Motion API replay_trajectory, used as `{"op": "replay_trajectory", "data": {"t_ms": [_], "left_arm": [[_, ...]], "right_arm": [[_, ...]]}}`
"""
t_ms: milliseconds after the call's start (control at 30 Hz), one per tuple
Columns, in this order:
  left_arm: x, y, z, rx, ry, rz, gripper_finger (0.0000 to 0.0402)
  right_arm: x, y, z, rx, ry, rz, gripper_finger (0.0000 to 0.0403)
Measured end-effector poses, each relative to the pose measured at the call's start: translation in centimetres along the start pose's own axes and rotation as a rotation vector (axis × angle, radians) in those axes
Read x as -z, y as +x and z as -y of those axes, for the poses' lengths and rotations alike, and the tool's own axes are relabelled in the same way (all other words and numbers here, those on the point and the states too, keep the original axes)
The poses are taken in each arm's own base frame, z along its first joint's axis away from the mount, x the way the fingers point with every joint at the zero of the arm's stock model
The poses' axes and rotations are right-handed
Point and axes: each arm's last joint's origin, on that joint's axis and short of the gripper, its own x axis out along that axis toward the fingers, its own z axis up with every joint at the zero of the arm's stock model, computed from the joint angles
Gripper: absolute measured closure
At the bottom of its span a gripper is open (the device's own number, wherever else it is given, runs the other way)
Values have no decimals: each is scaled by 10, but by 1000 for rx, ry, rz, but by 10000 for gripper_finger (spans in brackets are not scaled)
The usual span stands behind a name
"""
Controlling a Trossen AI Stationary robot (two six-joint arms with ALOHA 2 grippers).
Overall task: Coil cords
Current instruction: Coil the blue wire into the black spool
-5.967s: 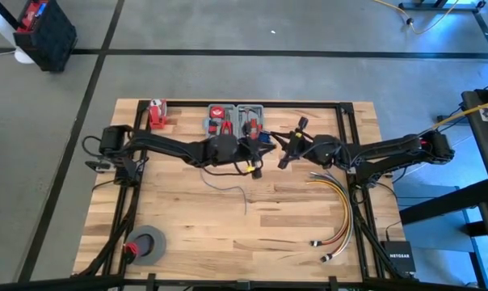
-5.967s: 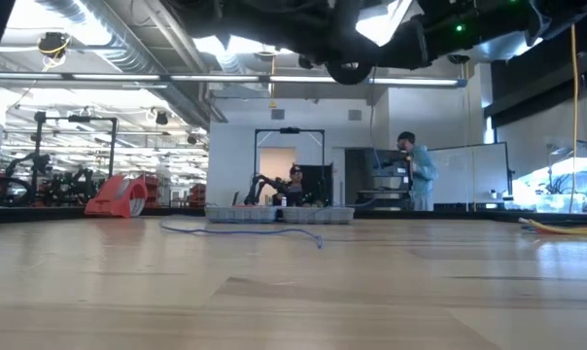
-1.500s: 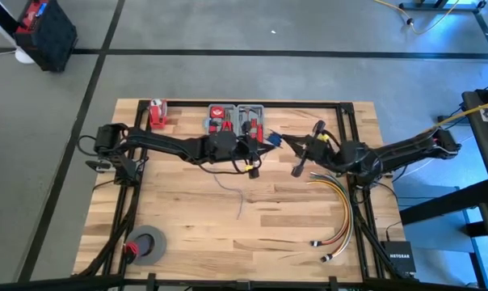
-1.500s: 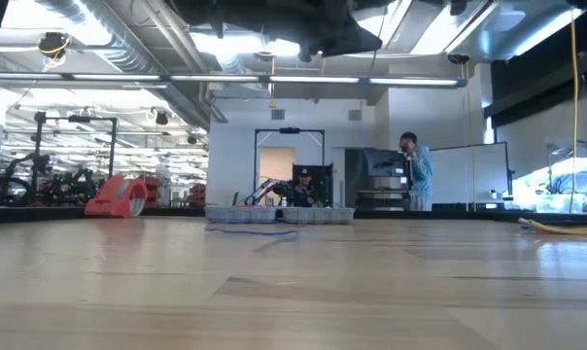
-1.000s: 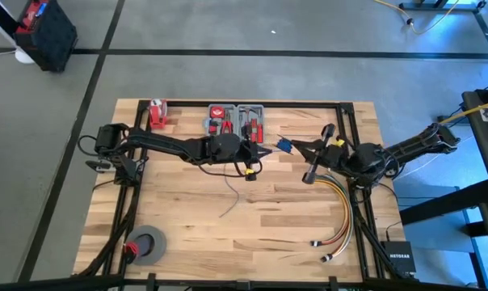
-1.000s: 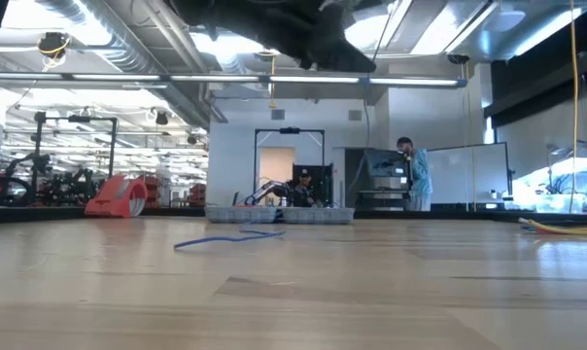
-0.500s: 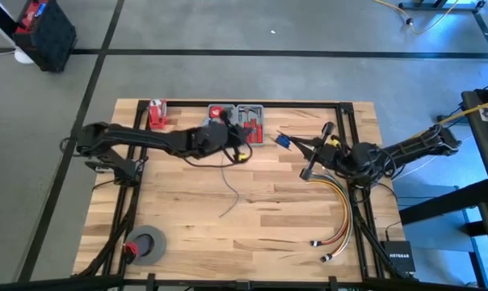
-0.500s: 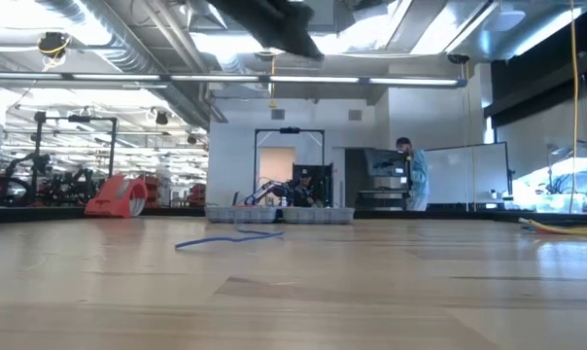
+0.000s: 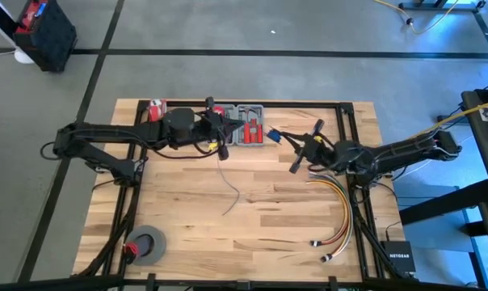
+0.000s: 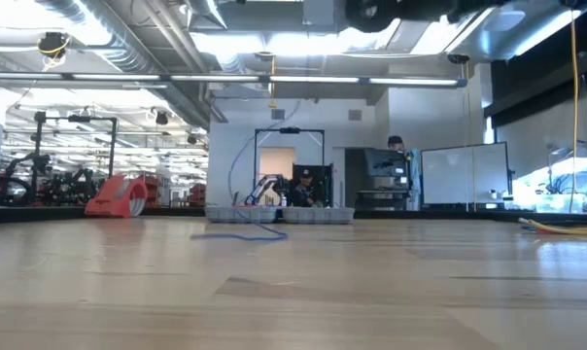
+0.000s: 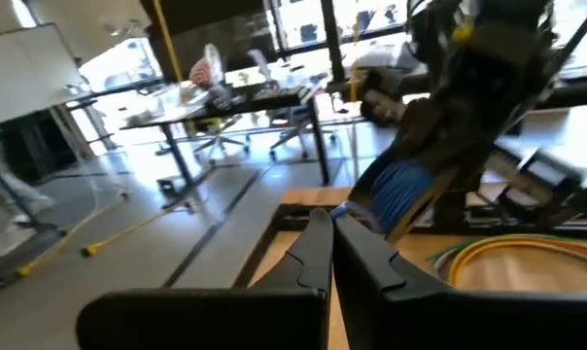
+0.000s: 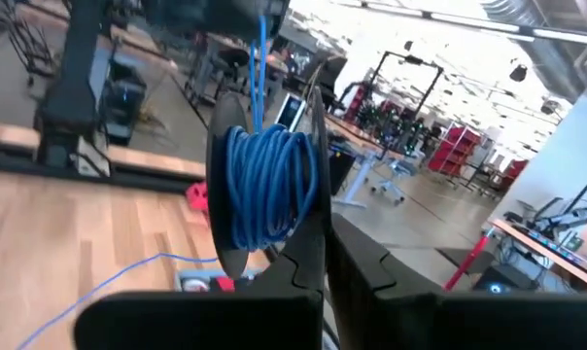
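High view: a wooden table (image 9: 187,234) carries a grey tool tray (image 9: 246,125) of red-handled tools at its far edge, and everything here is placed from that tray. The left gripper (image 9: 220,129) hovers at the tray's left end, its fingers pressed together. From it a thin blue cord (image 9: 230,187) hangs down and trails over the boards in front of the tray, ending loose toward the table's middle. The right gripper (image 9: 275,136) sits just right of the tray, fingers closed on a blue coil of the same cord; its wrist view shows the coil (image 12: 264,185) wound in many loops beside the fingers, with one strand running up and away. A bundle of yellow, orange and red cables (image 9: 341,212) curves well to the tray's right. A grey tape roll (image 9: 146,243) lies far in front and left of the tray. A black box (image 9: 396,256) off the table's near right corner reads NETGEAR.
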Motion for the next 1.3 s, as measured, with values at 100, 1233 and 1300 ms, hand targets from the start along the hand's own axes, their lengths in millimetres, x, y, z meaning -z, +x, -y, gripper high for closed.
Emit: {"op": "replay_trajectory", "data": {"t_ms": [100,1233,1300], "left_arm": [[2,6,3,28,-38,16,401],[77,97,73,117,-54,101,401],[81,100,75,118,-51,93,401]], "right_arm": [[7,9,-3,10,-19,-29,397],[26,35,-5,129,59,-77,397],[24,35,-5,111,77,-48,397]]}}
